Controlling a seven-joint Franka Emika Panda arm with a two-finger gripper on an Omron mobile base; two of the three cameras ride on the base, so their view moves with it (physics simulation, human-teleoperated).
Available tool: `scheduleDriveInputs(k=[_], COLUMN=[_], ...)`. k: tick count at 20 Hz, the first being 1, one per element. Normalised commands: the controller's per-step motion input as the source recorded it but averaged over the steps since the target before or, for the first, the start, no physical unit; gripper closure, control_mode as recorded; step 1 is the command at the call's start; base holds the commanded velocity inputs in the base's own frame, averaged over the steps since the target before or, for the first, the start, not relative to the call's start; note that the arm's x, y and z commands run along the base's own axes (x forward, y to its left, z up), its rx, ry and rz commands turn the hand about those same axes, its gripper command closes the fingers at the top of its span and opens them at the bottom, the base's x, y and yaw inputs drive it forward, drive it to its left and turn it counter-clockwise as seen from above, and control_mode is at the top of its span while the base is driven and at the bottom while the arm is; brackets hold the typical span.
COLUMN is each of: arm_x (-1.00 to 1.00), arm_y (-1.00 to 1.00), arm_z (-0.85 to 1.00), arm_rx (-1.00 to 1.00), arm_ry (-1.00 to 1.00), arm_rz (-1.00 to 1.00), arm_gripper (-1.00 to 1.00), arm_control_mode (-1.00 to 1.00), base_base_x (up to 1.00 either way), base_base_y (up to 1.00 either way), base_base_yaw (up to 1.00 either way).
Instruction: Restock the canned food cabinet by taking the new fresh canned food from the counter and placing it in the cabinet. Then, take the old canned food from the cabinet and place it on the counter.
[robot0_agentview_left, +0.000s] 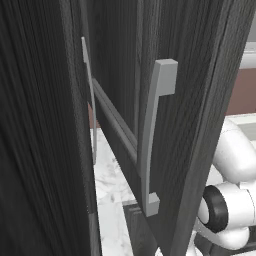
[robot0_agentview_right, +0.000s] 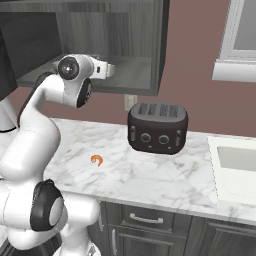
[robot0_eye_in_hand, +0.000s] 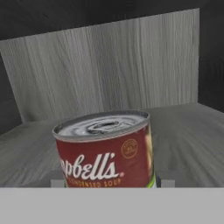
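One red soup can (robot0_eye_in_hand: 107, 151) inside the cabinet (robot0_agentview_right: 125, 45)
Arm stretched up into cabinet, gripper (robot0_eye_in_hand: 109, 181) clamped on the can

I'm seeing flat, even rendered light with soft shadows; the open cabinet (robot0_agentview_right: 100, 45) interior is dim, the table (robot0_agentview_right: 150, 170) bright, and the hand view slightly soft.

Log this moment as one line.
gripper: closed on soup can | location: inside open cabinet, can on shelf | counter: toaster
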Motion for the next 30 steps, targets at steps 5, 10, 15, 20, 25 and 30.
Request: scheduleDriveInputs(k=[5,10,15,20,25,30], arm_x=[-1.00,-1.00,-1.00,-1.00,-0.96,-0.44], arm_y=[-0.04,-0.29,-0.32,-0.34,-0.42,-0.17], arm_z=[0.15,0.49,0.38,0.00,-0.50,-0.88], arm_rx=[0.00,0.00,0.00,-0.04,0.00,-0.02], arm_ry=[-0.08,0.00,0.02,0.10,0.11,0.13], arm_rz=[0.00,0.02,0.12,0.19,0.22,0.27], arm_gripper=[1.00,1.00,1.00,1.00,1.00,1.00], arm_control_mode=[-1.00,-1.00,-1.00,-1.00,-1.00,-1.00], base_base_x=[0.00,0.00,0.00,0.00,0.00,0.00], base_base_y=[0.00,0.00,0.00,0.00,0.00,0.00], base_base_yaw=[0.00,0.00,0.00,0.00,0.00,0.00])
